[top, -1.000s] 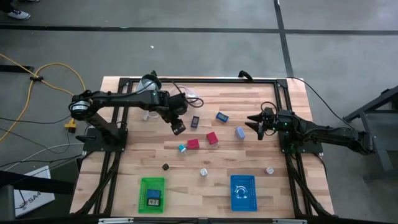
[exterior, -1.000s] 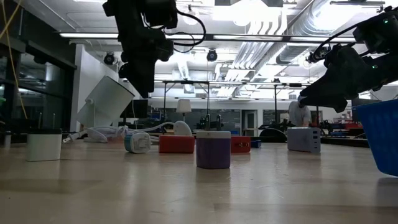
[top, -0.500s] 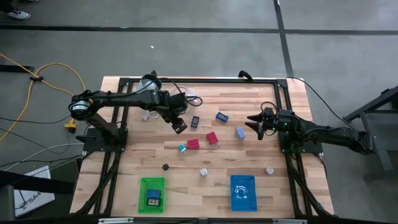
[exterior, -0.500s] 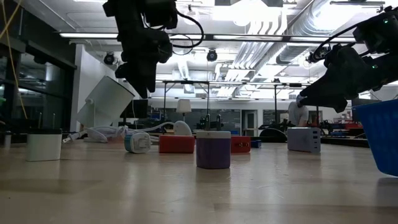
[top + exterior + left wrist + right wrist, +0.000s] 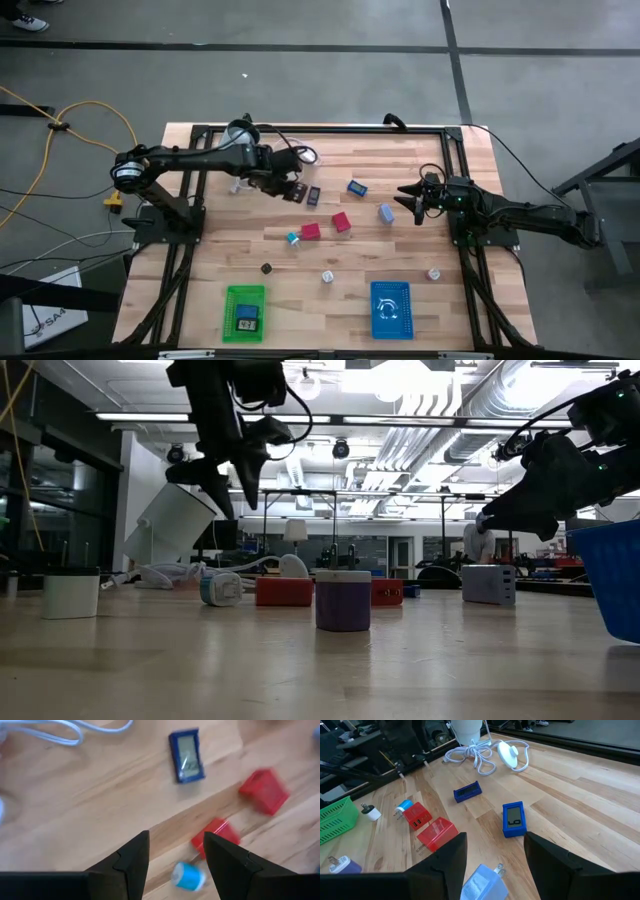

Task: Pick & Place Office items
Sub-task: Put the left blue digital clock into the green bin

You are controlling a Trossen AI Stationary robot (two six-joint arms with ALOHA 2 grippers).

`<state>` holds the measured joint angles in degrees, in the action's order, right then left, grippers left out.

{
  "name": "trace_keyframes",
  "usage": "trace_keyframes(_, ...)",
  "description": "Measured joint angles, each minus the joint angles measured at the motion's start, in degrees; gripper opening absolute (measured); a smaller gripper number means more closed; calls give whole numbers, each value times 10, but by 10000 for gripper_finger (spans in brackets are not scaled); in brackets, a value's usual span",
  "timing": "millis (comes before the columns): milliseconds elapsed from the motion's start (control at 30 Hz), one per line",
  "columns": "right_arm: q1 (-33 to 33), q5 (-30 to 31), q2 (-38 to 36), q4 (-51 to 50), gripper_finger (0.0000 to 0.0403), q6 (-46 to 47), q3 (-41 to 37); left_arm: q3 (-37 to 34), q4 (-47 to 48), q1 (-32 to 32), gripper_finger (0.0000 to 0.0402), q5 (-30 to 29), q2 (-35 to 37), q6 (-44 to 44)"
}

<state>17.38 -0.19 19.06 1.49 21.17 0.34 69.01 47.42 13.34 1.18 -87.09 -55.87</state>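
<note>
I logged the left gripper (image 5: 292, 189) empty, fingers apart, above the dark blue flat clock (image 5: 313, 196); right gripper (image 5: 408, 202) parted, empty, beside the pale blue plug block (image 5: 386, 212).

Two red blocks (image 5: 437, 834), blue display pieces (image 5: 513, 819), green basket (image 5: 244, 311), blue basket (image 5: 390, 309) — cable (image 5: 477, 755) white, perhaps.

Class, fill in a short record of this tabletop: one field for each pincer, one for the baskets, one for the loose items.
left pincer: open, empty, by a dark blue display
right pincer: open, empty, above a pale blue plug
baskets: green basket and blue basket at the table's near edge
loose items: small blue display, blue-capped piece, white cable
</note>
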Motion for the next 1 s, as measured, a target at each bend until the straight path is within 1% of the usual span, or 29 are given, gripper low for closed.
trace_keyframes(133,0,0,0,0,184,0,0,0,-25,2,180,0,0,-54)
trace_keyframes(367,0,0,0,0,184,0,0,0,-46,2,180,0,0,-103)
trace_keyframes(733,0,0,0,0,184,0,0,0,-52,2,180,0,0,-106)
trace_keyframes(933,0,0,0,0,184,0,0,0,-91,-1,180,0,0,-79)
trace_keyframes(1000,0,0,0,0,184,0,0,0,-93,-5,180,0,0,-84)
